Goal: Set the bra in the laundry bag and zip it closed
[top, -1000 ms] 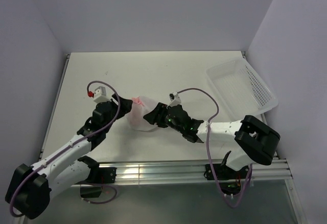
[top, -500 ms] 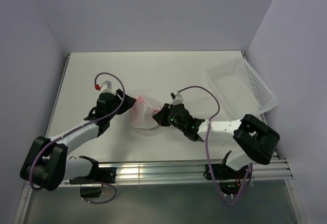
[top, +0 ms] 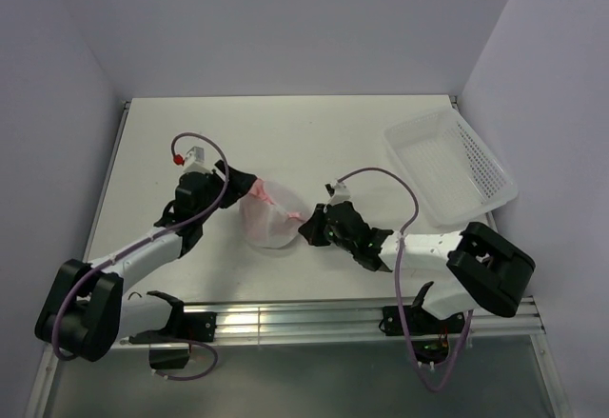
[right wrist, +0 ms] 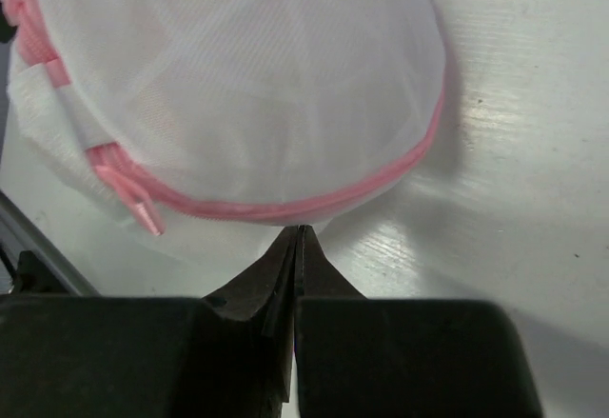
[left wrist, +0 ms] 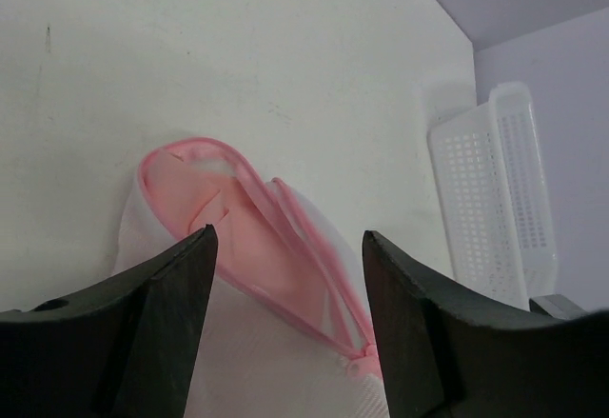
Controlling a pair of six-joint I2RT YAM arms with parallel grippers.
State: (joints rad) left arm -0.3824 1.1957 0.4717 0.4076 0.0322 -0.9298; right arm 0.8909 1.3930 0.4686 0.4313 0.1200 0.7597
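The laundry bag (top: 269, 220), a round white mesh pouch with a pink zipper rim, lies on the table between the arms. In the left wrist view its zipper gapes open (left wrist: 285, 237), and the bra (left wrist: 200, 210) shows inside as pale pink fabric. The zipper pull (left wrist: 360, 366) sits at the near end of the opening. My left gripper (top: 240, 182) (left wrist: 288, 247) hangs open over the bag's far-left edge, with a finger on each side of the opening. My right gripper (top: 306, 226) (right wrist: 301, 231) is shut, its tips pinched on the bag's mesh (right wrist: 247, 94) just under the pink rim.
A white perforated plastic basket (top: 455, 166) (left wrist: 495, 199) stands at the back right of the table. Grey walls close in the table's far side and both flanks. The right arm's cable loops above its wrist.
The right gripper has closed on the bag's right edge and drawn slightly nearer. The left arm swung forward to the bag's far-left side and stayed open.
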